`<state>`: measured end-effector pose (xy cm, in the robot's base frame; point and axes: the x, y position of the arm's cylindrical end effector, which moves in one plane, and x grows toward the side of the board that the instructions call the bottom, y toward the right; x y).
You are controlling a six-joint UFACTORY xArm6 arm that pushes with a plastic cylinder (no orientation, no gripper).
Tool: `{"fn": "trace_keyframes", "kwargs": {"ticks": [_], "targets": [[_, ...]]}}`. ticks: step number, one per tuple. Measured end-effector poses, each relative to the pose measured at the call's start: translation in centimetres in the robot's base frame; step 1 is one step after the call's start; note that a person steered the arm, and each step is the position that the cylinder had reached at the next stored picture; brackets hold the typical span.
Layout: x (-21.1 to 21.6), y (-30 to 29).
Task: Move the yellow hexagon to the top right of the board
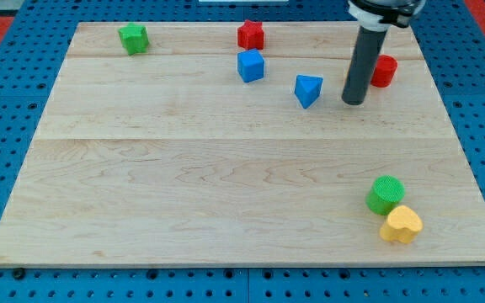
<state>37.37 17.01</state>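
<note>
My tip [354, 102] rests on the board [183, 168] in the upper right of the frame, between the blue triangle [308, 89] to its left and the red block [384, 70] up and to its right. It is near both and touches neither, as far as I can see. The rod [362, 63] comes down from the top edge and covers the red block's left side. It is a plain rod with nothing to open or close, and it holds nothing.

The yellow hexagon does not show anywhere on the board. It may be behind the rod, but I cannot tell.

A blue cube [250, 65] sits left of the blue triangle, with a red star [250, 34] just above it near the top edge. A green star [132, 38] lies alone in the upper left corner. In the lower right, a green cylinder [386, 194] and a yellow heart [402, 224] touch, the heart lower and slightly to the right. Both are well apart from my tip.
</note>
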Motion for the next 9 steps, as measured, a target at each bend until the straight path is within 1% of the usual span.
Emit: {"fn": "trace_keyframes", "kwargs": {"ticks": [1, 2, 5, 6, 7, 9], "targets": [[-1.9, 1.1], [-3.9, 0.1], [-10.0, 0.5], [-10.5, -1.1], [-11.8, -1.1], [-11.9, -0.6]]}}
